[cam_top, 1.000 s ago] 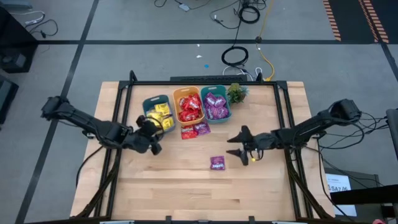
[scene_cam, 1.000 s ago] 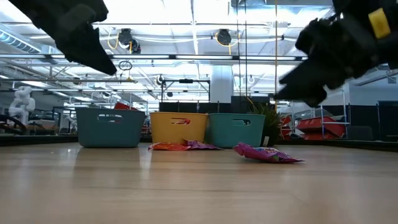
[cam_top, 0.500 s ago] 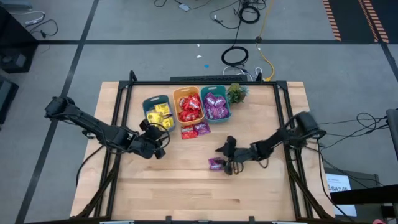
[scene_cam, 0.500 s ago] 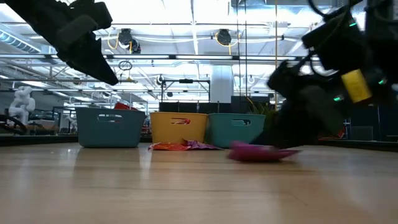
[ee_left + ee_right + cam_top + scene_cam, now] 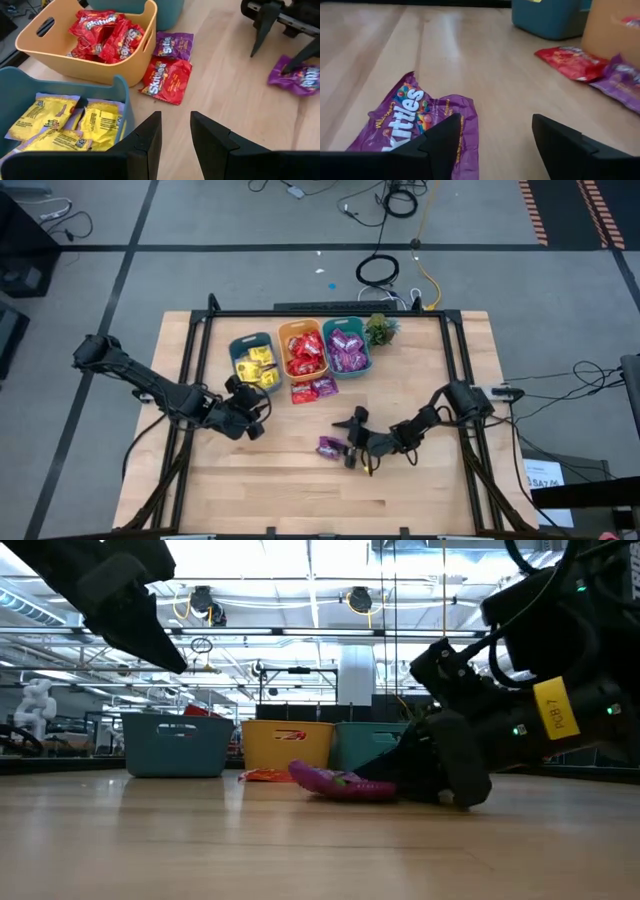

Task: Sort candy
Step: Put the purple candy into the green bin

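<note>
Right gripper (image 5: 352, 451) sits low on the wooden table (image 5: 420, 500), fingers spread wide and holding nothing, with one finger tip touching or just short of the loose purple packet (image 5: 328, 446) that lies flat on the wood, well in front of the orange bin (image 5: 303, 352). Left gripper (image 5: 252, 408) hovers just in front of the left teal bin (image 5: 251, 358), its fingers (image 5: 145, 142) partly apart and empty.

Sorting looks mostly done, judging by how things lie. The left teal bin holds the yellow packets (image 5: 254, 364), the orange bin holds the red packets (image 5: 306, 354), and the right teal bin (image 5: 347, 346) beside it holds the purple ones (image 5: 347, 344). Three packets are left on the table: the loose purple one by the right gripper, plus a red packet (image 5: 303, 393) and a second purple packet (image 5: 324, 386) lying side by side just in front of the orange bin, touching or nearly so. A small green plant (image 5: 380, 329) stands beside the right teal bin, away from the orange one.

Each packet is a thin, glossy film pouch, crinkled and slightly puffed, with printed lettering; such pouches probably slide easily on the smooth, pale, grained wood. The bins are matte moulded plastic with rounded corners, and the orange one has slot handles. The gripper fingers are dark, hard and wedge-shaped.
</note>
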You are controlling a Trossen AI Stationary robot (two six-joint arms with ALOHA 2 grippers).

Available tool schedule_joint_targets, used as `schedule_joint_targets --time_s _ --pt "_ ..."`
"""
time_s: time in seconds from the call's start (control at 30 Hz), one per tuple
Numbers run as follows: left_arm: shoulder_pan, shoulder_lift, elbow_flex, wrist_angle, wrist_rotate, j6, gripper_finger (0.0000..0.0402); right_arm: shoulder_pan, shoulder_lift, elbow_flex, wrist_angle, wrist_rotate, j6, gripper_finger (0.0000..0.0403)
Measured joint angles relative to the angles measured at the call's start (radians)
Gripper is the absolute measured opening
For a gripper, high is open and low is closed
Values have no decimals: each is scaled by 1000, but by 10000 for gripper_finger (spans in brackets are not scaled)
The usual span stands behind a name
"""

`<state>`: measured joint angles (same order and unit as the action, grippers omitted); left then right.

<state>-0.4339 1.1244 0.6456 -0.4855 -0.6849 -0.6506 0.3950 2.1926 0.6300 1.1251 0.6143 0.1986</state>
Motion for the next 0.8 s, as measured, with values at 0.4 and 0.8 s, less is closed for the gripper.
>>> schedule_joint_targets --time_s 0.4,0.8 --pt "-8 0 0 7 0 -25 114 -14 -25 -3 -14 56 -27 237" --pt "-8 0 0 6 0 -24 114 -14 -125 -6 30 65 -174 237"
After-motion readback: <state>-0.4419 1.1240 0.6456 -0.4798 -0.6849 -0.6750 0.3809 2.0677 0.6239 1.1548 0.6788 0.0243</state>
